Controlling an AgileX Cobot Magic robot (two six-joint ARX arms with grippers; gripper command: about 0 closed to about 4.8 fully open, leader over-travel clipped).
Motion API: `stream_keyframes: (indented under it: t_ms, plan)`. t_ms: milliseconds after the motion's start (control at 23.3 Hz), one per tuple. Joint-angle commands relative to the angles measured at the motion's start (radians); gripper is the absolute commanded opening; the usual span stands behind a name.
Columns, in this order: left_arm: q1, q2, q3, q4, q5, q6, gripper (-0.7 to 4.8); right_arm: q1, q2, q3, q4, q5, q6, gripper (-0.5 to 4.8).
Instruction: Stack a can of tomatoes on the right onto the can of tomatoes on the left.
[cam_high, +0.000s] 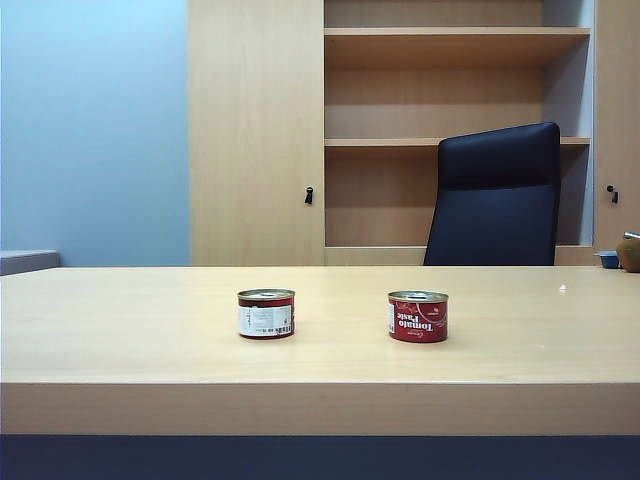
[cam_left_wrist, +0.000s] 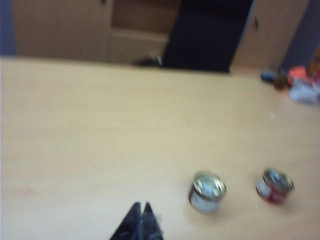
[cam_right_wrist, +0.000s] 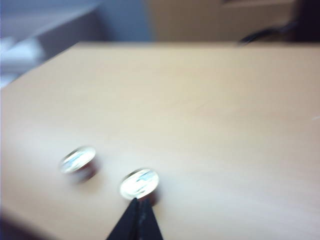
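Note:
Two short tomato cans stand apart on the wooden table (cam_high: 120, 330). The left can (cam_high: 266, 313) turns a white label to the exterior camera; the right can (cam_high: 418, 316) shows a red label. Neither arm appears in the exterior view. In the left wrist view my left gripper (cam_left_wrist: 141, 206) is shut and empty, hovering short of the left can (cam_left_wrist: 207, 191), with the right can (cam_left_wrist: 274, 186) further off. In the right wrist view my right gripper (cam_right_wrist: 138, 201) is shut and empty, its tips just in front of the right can (cam_right_wrist: 140, 184); the left can (cam_right_wrist: 78, 162) stands beside it.
A black office chair (cam_high: 495, 195) and wooden shelving (cam_high: 455, 90) stand behind the table. Small items sit at the table's far right edge: a brown object (cam_high: 630, 252), a blue one (cam_high: 607, 259), and blurred clutter (cam_left_wrist: 300, 85).

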Motion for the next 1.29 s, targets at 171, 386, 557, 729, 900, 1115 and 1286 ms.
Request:
stream_keyframes:
  t_ms: [171,386,557,729,900,1115,1286]
  plan:
    - [-0.001,0.446,0.11,0.077,0.275,0.087,-0.05,0.377,0.7,0.313,0.023,0.307,-0.233,4.06]
    - [0.001,0.536,0.138,0.081,0.295,0.086,-0.05,0.444,1.12,0.513,0.022,0.348,-0.24,4.2]
    - [0.0,0.519,0.139,0.082,0.319,0.086,-0.05,0.444,1.307,0.634,-0.048,0.338,-0.24,4.32]
    - [0.0,0.503,0.138,0.082,0.322,0.086,-0.05,0.443,1.353,0.647,-0.081,0.349,-0.24,4.08]
    - [0.0,0.502,0.138,0.082,0.322,0.085,-0.05,0.443,1.357,0.647,-0.091,0.332,-0.24,2.47]
    - [0.001,0.502,0.139,0.082,0.322,0.078,-0.05,0.448,1.357,0.673,-0.1,0.296,-0.237,1.47]
    - [0.001,0.502,0.139,0.082,0.322,0.078,-0.05,0.485,1.357,0.777,-0.099,0.252,-0.216,1.47]
